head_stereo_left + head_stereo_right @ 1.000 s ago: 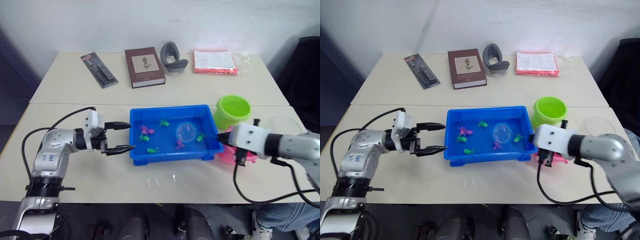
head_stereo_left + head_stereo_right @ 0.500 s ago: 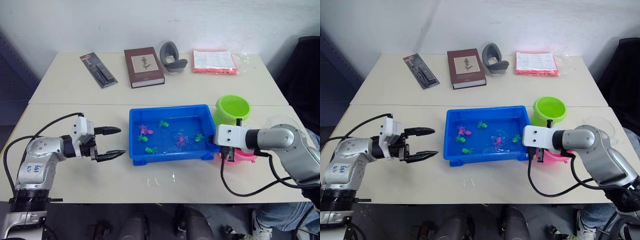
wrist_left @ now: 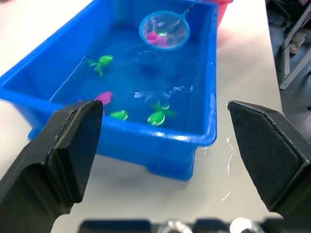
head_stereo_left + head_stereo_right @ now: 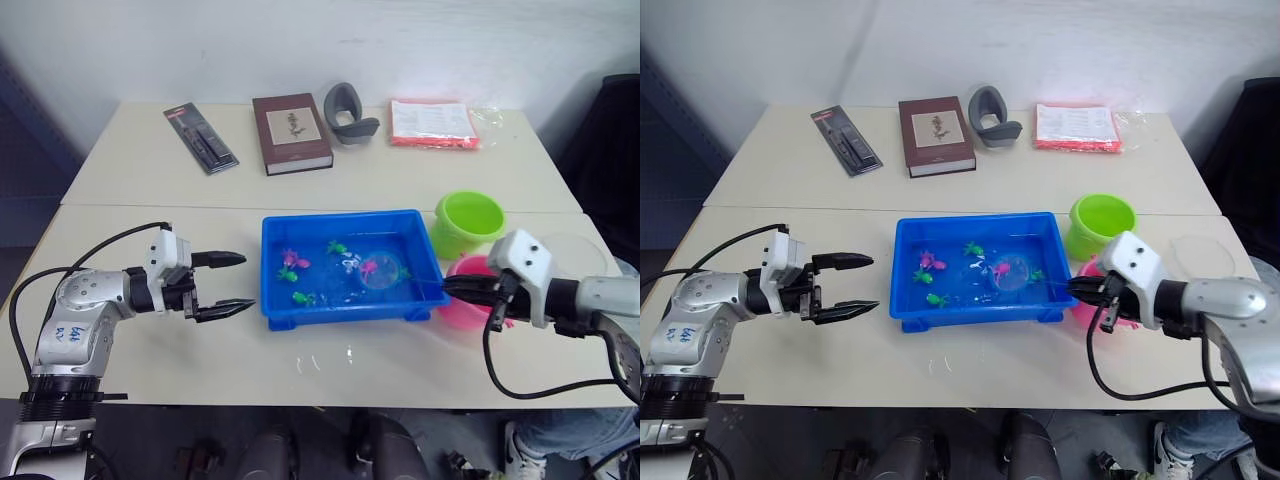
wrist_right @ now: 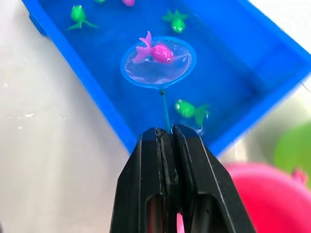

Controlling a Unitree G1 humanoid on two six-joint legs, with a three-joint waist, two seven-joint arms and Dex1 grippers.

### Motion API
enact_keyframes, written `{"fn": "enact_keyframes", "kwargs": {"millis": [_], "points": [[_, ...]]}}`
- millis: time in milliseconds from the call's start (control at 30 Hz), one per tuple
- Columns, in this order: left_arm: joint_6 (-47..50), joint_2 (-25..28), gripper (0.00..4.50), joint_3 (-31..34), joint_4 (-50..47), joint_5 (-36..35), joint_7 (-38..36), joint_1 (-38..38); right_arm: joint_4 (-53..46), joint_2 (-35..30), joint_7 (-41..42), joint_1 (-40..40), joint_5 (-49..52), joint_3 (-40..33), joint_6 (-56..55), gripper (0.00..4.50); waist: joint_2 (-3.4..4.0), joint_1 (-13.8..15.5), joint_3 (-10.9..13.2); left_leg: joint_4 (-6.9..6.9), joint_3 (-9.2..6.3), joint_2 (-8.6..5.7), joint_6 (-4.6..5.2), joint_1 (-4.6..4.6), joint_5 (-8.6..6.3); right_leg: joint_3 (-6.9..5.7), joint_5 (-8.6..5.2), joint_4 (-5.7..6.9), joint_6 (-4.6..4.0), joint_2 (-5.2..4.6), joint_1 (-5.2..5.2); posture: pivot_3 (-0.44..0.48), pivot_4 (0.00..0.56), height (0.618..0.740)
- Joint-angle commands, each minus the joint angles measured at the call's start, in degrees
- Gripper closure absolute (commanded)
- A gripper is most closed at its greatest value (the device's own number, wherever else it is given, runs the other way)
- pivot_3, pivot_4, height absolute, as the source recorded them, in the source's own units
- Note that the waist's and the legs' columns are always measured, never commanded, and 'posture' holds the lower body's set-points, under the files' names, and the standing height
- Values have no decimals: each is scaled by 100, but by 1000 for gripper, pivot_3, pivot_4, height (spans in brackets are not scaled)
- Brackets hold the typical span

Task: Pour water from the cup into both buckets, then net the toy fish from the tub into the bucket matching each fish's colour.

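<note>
Two cream-topped tables [image 4: 400,180] stand pushed together (a seam runs between them) before a plain white wall [image 4: 300,40]; something dark, perhaps a chair [image 4: 610,150], stands beside.

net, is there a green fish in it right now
No, the net holds a pink fish; the green fish lie outside its hoop in the tub.

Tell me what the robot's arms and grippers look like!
Both arms are shiny silver-grey metal with black joints. The left arm has small blue writing on its upper part. A white block sits at each wrist, and looping black cables run along each arm. The left gripper and the right gripper each have two black fingers that taper to points.
</note>
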Motion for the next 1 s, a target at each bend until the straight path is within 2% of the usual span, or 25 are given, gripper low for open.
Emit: {"fn": "enact_keyframes", "kwargs": {"millis": [33, 267, 400, 500, 633, 767, 867, 1000], "points": [[121, -94, 59, -124, -231, -195, -63, -270, -316, 313, 85, 763, 231, -1209, -794, 4500, -1, 0, 0, 0, 0, 1, 0, 2, 0, 0, 0, 0, 0, 3, 1, 0, 150, 740], [291, -450, 59, -581, -229, -247, -209, -796, -620, 1222, 196, 2542, 641, -2927, -1742, 4500, 0, 10, -1, -1, 11, -5, 1, 12, 1, 20, 6, -1, 11, 11, 8, 0, 150, 740], [349, -610, 59, -719, -189, -235, -229, -998, -684, 1600, 148, 3204, 832, -3454, -2109, 4500, 0, -7, -1, -5, 22, -3, 1, 30, 1, 41, 6, 3, 11, 19, 11, 0, 150, 740], [387, -719, 59, -780, -201, -270, -265, -1069, -639, 1855, 26, 3587, 608, -3632, -2576, 4500, 0, -24, -1, -17, 35, -1, 1, 44, 1, 55, 6, 5, 11, 23, 12, 0, 150, 740], [381, -962, 59, -924, -196, -243, -203, -1090, -324, 2098, -269, 3834, -301, -3464, -3711, 4500, 7, -18, -5, -32, 47, 0, -1, 56, 1, 68, 6, 4, 10, 24, 11, 0, 150, 740], [390, -1146, 59, -989, -218, -216, -151, -1084, 21, 2191, -829, 3738, -1172, -3248, -4703, 4500, 7, -19, -5, -31, 52, -4, 0, 56, 2, 75, 6, 4, 11, 20, 10, 0, 150, 740], [360, -1207, 59, -1005, -178, -188, -136, -1094, 495, 2047, -1259, 3774, -2363, -3072, -6175, 4500, 8, -23, -5, -31, 53, -4, -1, 57, 2, 76, 6, 5, 11, 22, 9, 0, 150, 740], [273, -1285, 59, -977, -101, -161, -43, -1125, 1095, 1678, -2251, 3840, -4282, -3080, -8211, 4500, 8, -24, -5, -33, 59, -4, -3, 59, 3, 83, 6, 2, 11, 22, 6, 0, 150, 740]]}}
